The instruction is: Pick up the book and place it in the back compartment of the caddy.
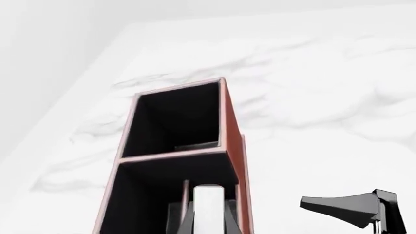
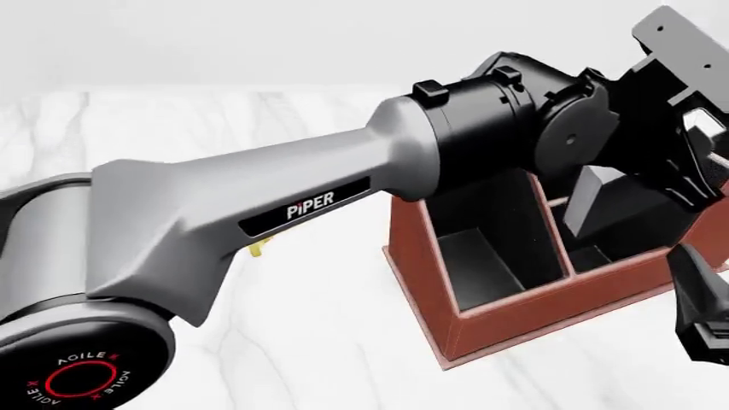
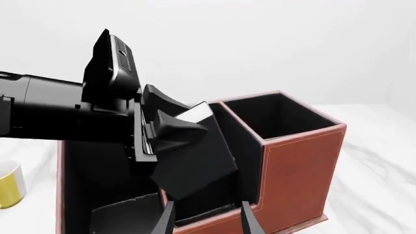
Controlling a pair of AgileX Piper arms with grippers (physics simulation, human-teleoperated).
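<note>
- Book: small thick black-covered book with white page edges (image 3: pixel 195 161), held tilted in the left pincer (image 3: pixel 170 132), partly down inside the large reddish-brown leather-look caddy with black lining (image 3: pixel 302 161), not yet resting on the floor as far as I can tell.
- Left pincer: clamped on the book near its upper end; one finger (image 3: pixel 179 127) visibly presses the cover. In the left wrist view the white page edge (image 1: pixel 209 207) sits between the dark fingers.
- Right pincer (image 3: pixel 206 222): fingertips apart, nothing between them, hovering just outside the caddy's near wall.
- Compartments: left wrist view looks over a thin reddish cross-bar divider (image 1: pixel 174 155) toward the small squarish black-lined back compartment (image 1: pixel 179 119). Book appears short of that cell; exact cell under it unclear.
- Handling, judged: rigid block, light for its size, not fragile. Smooth cover could slip or pivot in a grasp this near one end, which the tilt suggests.
- Best hold, judged: flat across both covers, nearer mid-height, pages kept shut.
- Risk: lower corner catching the divider on entry.
- Off-task: yellow mug (image 3: pixel 8 187) on the white marble bench (image 3: pixel 377 170), well apart.
</note>
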